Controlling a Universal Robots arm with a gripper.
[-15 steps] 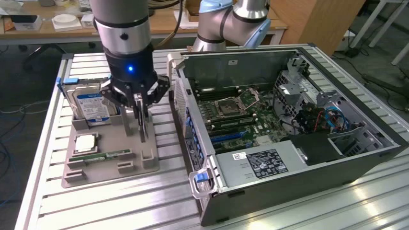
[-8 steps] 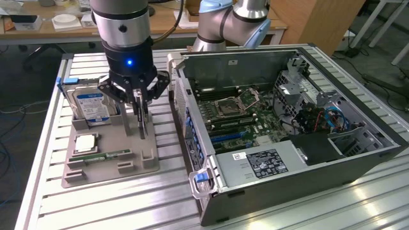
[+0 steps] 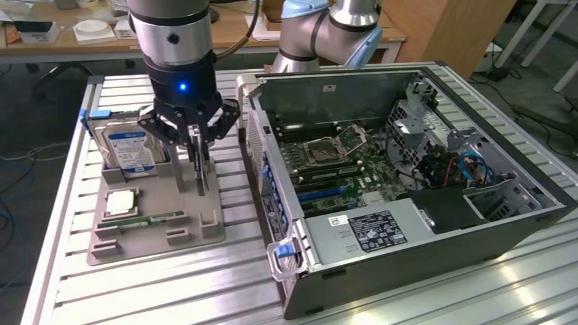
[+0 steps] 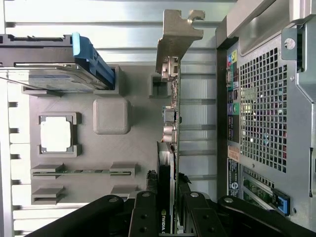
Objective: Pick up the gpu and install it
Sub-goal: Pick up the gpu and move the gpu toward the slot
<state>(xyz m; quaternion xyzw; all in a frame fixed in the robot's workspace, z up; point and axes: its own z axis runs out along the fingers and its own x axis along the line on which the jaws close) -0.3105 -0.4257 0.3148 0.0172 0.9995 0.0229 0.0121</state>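
The gpu [image 4: 170,123] stands on edge in the grey holder [image 3: 153,230], at the exterior view's left of the open computer case [image 3: 505,223]. Gripper [image 3: 197,154] set narrow on its two faces, apparently gripping. Step: pick-up. Lifting calls for a straight pull; the hard drive [image 3: 126,145] and the case stand close on either side.

The slatted aluminium table [image 3: 162,284] carries an open computer case [image 3: 505,223], with a grey parts holder [image 3: 153,237] just beside it.
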